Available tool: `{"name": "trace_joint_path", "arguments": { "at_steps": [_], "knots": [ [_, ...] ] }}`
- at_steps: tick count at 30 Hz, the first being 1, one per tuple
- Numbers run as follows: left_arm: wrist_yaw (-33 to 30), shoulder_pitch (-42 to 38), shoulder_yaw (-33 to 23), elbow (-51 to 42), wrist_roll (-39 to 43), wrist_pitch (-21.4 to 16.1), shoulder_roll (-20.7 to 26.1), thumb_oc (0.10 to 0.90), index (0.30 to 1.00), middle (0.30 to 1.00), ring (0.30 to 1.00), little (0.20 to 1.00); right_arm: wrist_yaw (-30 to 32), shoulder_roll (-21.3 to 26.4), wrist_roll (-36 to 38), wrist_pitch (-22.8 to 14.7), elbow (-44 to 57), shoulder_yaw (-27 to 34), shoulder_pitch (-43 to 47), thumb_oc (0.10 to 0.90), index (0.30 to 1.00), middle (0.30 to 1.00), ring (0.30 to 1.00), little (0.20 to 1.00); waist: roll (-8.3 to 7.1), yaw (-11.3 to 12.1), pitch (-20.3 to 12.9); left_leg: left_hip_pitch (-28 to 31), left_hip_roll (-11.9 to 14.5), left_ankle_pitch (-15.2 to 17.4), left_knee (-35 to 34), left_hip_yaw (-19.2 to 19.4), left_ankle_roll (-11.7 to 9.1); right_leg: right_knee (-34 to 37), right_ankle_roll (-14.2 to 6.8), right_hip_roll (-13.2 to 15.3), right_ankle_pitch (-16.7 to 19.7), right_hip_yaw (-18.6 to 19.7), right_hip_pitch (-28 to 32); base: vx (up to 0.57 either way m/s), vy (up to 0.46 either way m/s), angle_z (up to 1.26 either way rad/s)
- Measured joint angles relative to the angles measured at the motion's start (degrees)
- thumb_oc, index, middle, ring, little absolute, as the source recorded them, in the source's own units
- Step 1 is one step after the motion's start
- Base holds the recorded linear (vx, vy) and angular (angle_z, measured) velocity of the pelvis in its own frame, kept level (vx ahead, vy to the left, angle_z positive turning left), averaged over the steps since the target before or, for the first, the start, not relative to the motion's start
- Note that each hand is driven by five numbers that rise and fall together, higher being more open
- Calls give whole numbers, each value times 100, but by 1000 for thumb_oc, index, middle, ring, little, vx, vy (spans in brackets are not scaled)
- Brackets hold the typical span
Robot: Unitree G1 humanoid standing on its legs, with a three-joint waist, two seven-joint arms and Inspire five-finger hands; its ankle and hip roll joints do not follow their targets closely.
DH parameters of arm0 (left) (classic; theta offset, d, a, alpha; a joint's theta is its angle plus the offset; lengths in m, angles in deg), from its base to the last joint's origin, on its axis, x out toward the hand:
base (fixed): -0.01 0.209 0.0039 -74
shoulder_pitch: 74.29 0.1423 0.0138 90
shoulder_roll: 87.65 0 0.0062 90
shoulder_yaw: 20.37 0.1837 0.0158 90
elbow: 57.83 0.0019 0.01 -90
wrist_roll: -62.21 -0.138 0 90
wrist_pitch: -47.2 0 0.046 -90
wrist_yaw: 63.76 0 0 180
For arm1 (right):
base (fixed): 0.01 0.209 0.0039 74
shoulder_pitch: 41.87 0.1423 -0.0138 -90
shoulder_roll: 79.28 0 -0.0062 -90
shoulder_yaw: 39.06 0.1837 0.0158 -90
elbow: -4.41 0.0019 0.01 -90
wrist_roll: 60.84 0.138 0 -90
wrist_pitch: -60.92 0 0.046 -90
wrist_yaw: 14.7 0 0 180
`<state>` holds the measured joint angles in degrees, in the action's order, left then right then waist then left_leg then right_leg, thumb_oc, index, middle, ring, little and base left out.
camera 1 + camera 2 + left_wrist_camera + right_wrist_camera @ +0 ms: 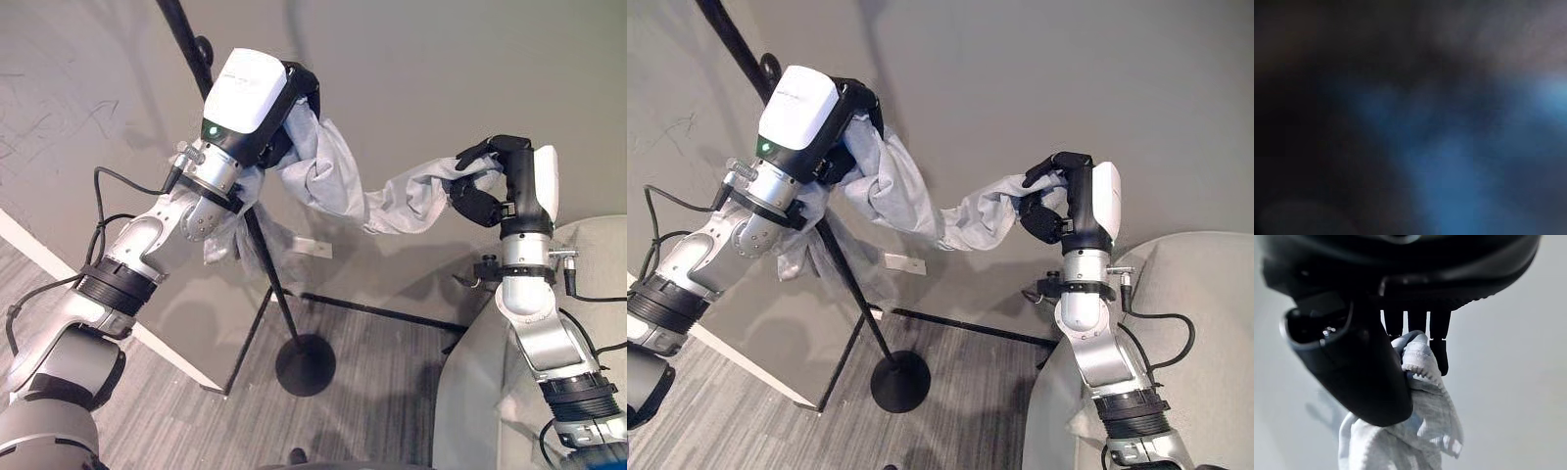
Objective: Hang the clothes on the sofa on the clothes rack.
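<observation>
Up high, a light grey piece of clothing [338,181] is held in the air between the two hands. One end is gripped by the left hand [279,122], whose dark fingers are curled round the cloth right beside the black pole of the clothes rack [263,250]. More cloth is bunched under that hand and hangs down along the pole. From there the clothing sags in a loose curve across to the right hand [1058,201]. The other end is pinched by the right hand, with the thumb pressed on one side and the fingers [1439,345] curled over the other. In the right wrist view the hem is seen squeezed between thumb and fingers, and the rest of the cloth hangs below. The left wrist view is dark and blurred, so nothing can be made out there.

The rack is stood on a round black base [899,382] on the grey floor [392,392], with black skirting along the foot of the walls beside it. A plain grey wall [1019,88] is seen behind. The light grey sofa [1205,333] is seen at the lower right, close to the right arm.
</observation>
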<state>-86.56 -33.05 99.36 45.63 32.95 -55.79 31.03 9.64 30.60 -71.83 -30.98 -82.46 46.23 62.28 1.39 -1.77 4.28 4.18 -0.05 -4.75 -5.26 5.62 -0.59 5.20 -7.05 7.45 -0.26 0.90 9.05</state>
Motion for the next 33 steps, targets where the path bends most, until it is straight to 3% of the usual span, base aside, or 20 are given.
{"name": "trace_joint_path", "arguments": {
  "at_steps": [9, 17, 18, 19, 29, 33],
  "knots": [
    [86, 652, -208, -271, 162, -94, 30, 400, 300, 300, 300, 300, -165, -36, 26, -50, -90, 152, -944, 400, 300, 300, 300, 300, -9, -340, -19, 23, 20, 13, -20, 48, -28, 1, 44, -14, -30, 35, -12, -5, 4, -4],
    [209, 1068, -527, -276, 150, -171, 99, 403, 305, 305, 305, 305, -422, -186, 58, -56, -489, 249, -1838, 400, 300, 300, 300, 300, 93, -339, -88, 45, 49, 22, -3, 163, -38, 0, 38, -35, -18, 152, -47, 6, -5, -7],
    [227, 1075, -517, -259, 142, -193, 131, 621, 632, 632, 632, 632, -421, -332, 67, -76, -655, 246, -1838, 400, 300, 300, 300, 300, 108, -345, -99, 47, 54, 22, -17, 175, -40, 1, 36, -36, -17, 160, -48, -6, -4, -4],
    [241, 1069, -488, -259, 136, -188, 147, 800, 900, 900, 900, 900, -423, -404, 72, -95, -761, 243, -1838, 400, 300, 300, 300, 300, 112, -351, -108, 49, 54, 17, -2, 179, -37, 0, 36, -38, -16, 162, -48, 0, 0, 0],
    [442, 1326, -380, -275, -90, -203, 113, 800, 900, 900, 900, 900, -777, -650, 337, -92, -1025, -38, -2252, 400, 300, 300, 300, 300, 279, -339, -242, 98, 63, 46, -21, 178, -59, 1, 37, -43, -20, 155, -2, -7, 0, 0],
    [400, 1561, -445, -209, -83, -176, 24, 800, 900, 900, 900, 900, -779, -676, 340, -93, -1124, -49, -2246, 400, 300, 300, 300, 300, 274, -309, -278, 102, 67, 53, -23, 180, -61, 21, 36, -44, -23, 161, 1, 3, -5, 0]
  ]
}}
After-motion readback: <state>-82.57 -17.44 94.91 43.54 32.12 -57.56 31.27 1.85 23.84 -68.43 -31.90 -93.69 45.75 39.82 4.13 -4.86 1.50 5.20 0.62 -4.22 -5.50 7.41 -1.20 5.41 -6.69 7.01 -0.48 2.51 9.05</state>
